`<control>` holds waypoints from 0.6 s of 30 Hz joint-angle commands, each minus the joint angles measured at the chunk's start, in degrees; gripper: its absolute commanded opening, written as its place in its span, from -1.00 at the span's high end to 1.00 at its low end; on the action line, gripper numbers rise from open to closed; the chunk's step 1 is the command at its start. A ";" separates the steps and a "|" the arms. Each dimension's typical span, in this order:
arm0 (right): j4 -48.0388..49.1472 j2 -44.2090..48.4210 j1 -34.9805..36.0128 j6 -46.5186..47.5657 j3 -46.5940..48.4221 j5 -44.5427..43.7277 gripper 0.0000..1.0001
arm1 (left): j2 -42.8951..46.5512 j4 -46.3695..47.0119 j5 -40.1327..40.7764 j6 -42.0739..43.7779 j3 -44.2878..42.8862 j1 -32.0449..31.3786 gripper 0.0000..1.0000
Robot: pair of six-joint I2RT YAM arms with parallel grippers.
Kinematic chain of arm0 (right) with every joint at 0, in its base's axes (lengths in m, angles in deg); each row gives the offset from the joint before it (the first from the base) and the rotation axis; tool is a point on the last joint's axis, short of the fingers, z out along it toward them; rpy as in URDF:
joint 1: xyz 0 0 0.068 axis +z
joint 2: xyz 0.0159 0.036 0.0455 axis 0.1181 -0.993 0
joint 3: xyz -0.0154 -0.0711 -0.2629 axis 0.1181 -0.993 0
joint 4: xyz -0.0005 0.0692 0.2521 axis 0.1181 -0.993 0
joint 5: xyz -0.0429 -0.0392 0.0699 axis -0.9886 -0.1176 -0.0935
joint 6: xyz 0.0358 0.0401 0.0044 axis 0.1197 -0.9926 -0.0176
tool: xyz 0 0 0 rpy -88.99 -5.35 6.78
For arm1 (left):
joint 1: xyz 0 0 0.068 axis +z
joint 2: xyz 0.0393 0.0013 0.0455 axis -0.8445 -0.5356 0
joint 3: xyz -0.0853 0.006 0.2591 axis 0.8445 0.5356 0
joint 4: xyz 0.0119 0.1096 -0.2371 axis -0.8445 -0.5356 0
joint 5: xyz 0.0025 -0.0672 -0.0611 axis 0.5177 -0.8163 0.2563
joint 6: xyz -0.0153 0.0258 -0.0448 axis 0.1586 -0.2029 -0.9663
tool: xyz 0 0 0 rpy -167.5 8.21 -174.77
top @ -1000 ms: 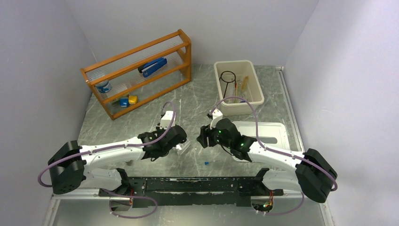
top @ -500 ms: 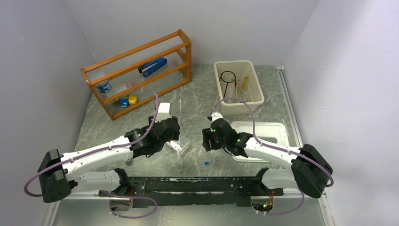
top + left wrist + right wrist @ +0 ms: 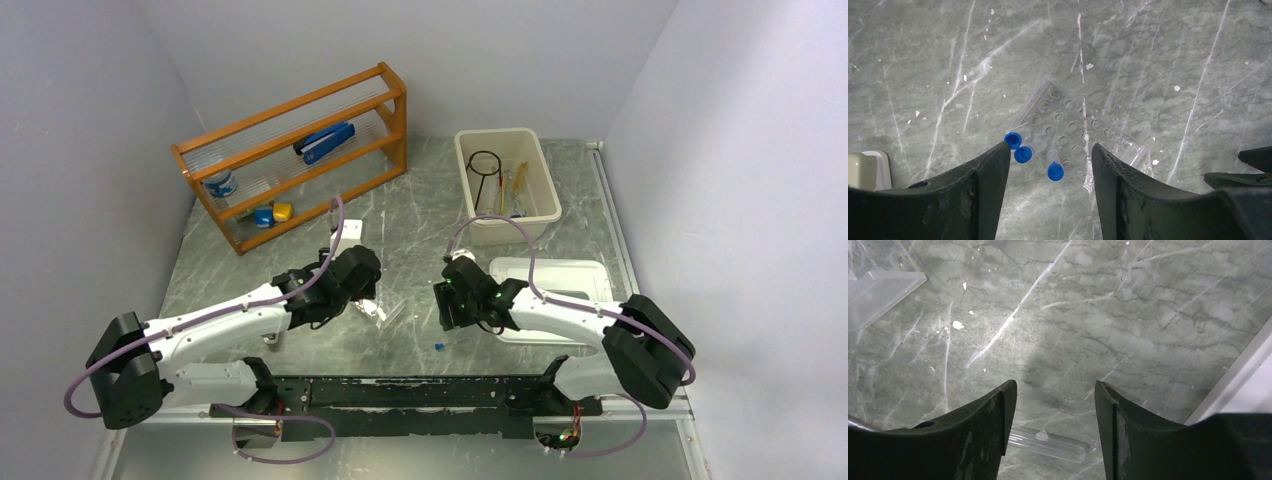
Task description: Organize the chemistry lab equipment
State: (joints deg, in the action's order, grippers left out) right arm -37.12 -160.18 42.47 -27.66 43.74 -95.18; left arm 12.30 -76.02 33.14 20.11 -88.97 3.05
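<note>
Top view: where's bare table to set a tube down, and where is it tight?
Bare marble between the wooden shelf and the beige bin; also the strip between that shelf and the left arm. Tight in the centre: clear tube rack below the left gripper, a loose tube below the right gripper, white tray beside it.

The tube rack [image 3: 1073,132] is clear glossy plastic, the table [image 3: 1173,60] smooth grey marble-look, the jaws matt black.

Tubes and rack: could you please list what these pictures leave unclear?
Right wrist view: one end of the loose tube, behind a finger.
Left wrist view: whether the capped tubes stand in the rack; transparent plastic blurs it.
Top view: small items in the bin, too small.
</note>
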 commanded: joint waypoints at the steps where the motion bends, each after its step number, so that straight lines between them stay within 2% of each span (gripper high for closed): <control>1: -3.61 -1.07 0.31 -1.39 2.60 -1.96 -0.24 | -0.42 2.86 -2.50 0.77 1.13 0.46 -0.25; 7: -4.18 -1.36 0.29 -1.24 3.34 -2.90 -0.24 | -0.53 3.22 -3.49 0.20 1.33 0.50 -0.11; 18: -4.18 -1.49 0.24 -1.50 3.71 -3.76 -0.24 | 0.21 2.02 -3.48 -0.31 0.89 0.49 -0.06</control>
State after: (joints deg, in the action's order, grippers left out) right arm -40.90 -161.51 42.47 -28.38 46.16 -97.61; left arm 11.80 -74.51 29.76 20.18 -88.03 3.18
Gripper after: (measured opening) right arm 0.618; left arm 0.535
